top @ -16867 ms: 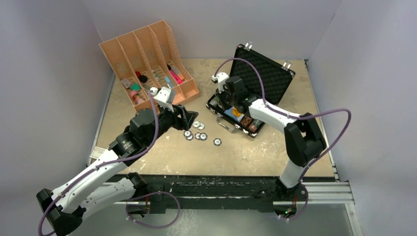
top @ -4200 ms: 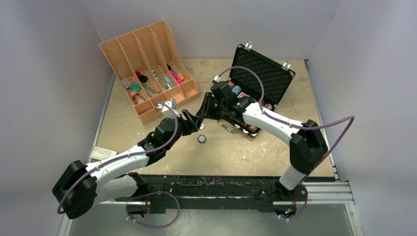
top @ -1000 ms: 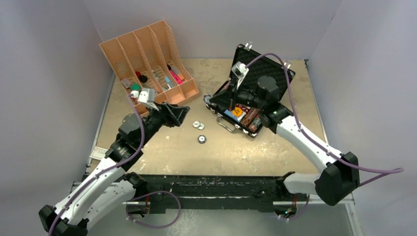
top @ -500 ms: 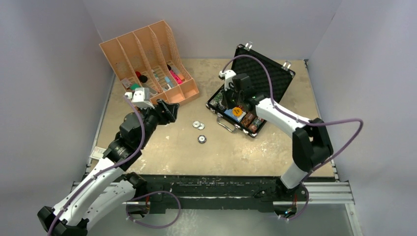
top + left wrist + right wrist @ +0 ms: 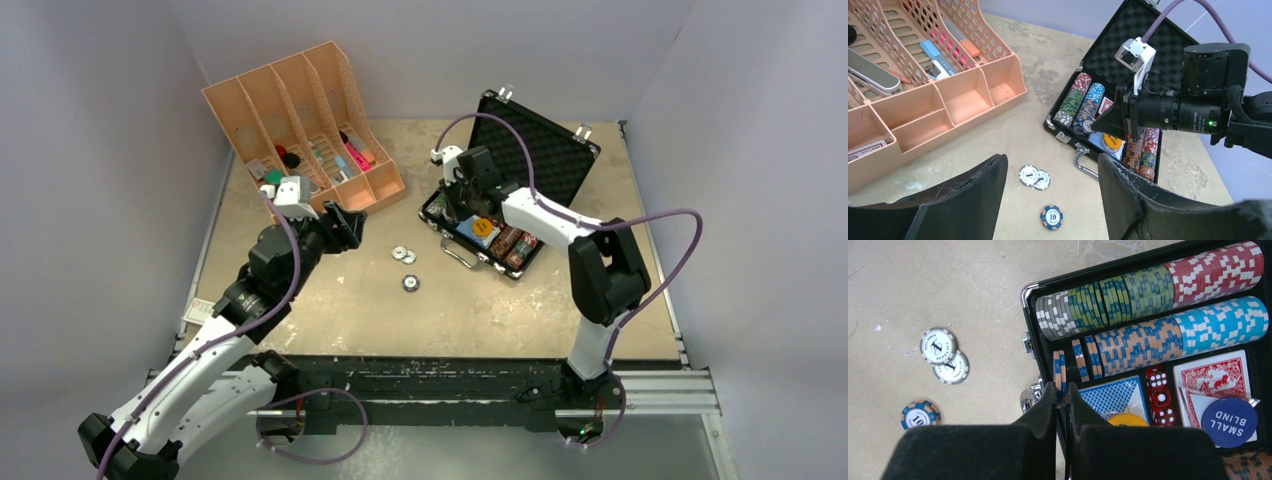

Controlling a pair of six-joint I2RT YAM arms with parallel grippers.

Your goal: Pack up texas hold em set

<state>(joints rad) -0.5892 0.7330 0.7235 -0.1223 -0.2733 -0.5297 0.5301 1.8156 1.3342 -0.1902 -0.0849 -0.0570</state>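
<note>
Top external view: we saw the open black case (image 5: 540, 155) just right of the table's (image 5: 500, 310) centre, with the right gripper (image 5: 455, 198) over its near-left end and three loose chips (image 5: 404, 256) mid-table. Left wrist view: the left gripper (image 5: 1050, 170) stood wide apart above them. Right wrist view: the right fingers were clamped on two upright chips (image 5: 1060, 371) in the case.

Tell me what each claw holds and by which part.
Right claw appears to pinch blue-orange chips by their flat faces, near their lower edge; left claw is open, holding nothing.
</note>
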